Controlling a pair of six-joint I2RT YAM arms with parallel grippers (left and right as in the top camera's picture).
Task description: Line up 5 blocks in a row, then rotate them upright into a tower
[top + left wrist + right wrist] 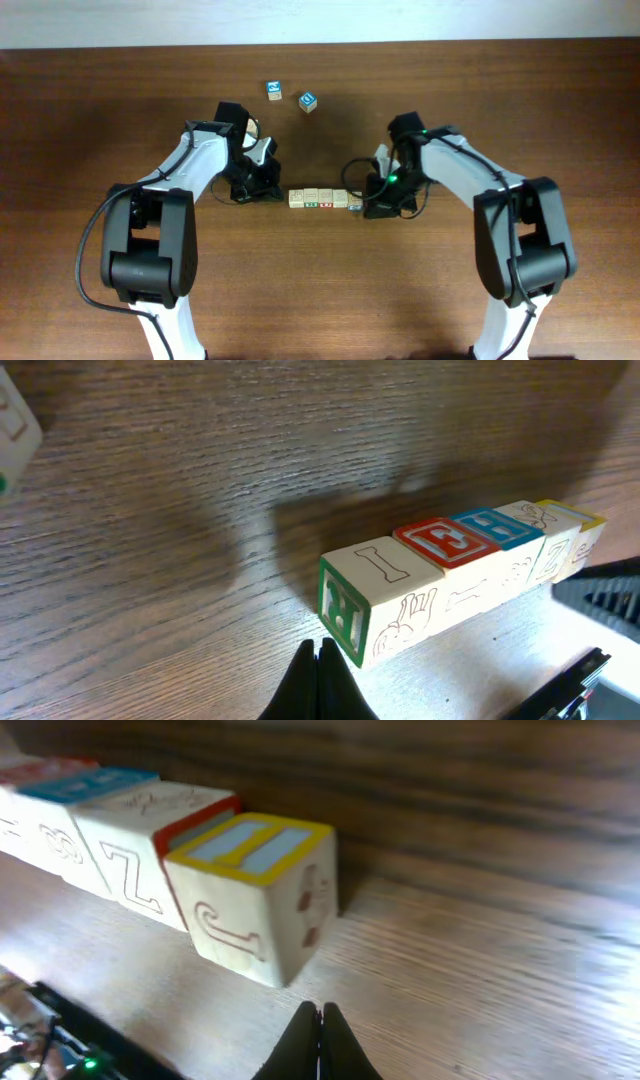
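Blocks (325, 198) lie in one row of five at the middle of the desk (320, 290), faces touching. The row's long axis runs straight across from the left arm's side to the right arm's side.

At the left, the left fingers (318, 678) are pressed together with nothing between them, tips low over the wood and aimed at the row's left end. Behind them, well apart toward the far edge, two loose cubes (274, 90) with blue marks sit near each other.

The row begins with the green-marked block (345, 610), whose near corner sits just ahead of the left tips. I cannot tell whether they touch. Next come a red-framed block (432, 542), a blue-framed block (490, 527) and a tan-topped block (530, 515). Last is the yellow-edged block (255, 895), which stands slightly skewed against its neighbour, one corner out of line.

Just beyond it, the right fingers (320, 1035) are likewise closed on nothing, tips just short of that block's near corner.

Each arm faces the row end-on, so only the two end blocks are within direct reach, and the three inner ones are walled in by their neighbours. From above, the right fingers look slightly nearer to their end. I judge the yellow-edged block the likeliest to be turned next, which would call for the fingers to part before straddling it.
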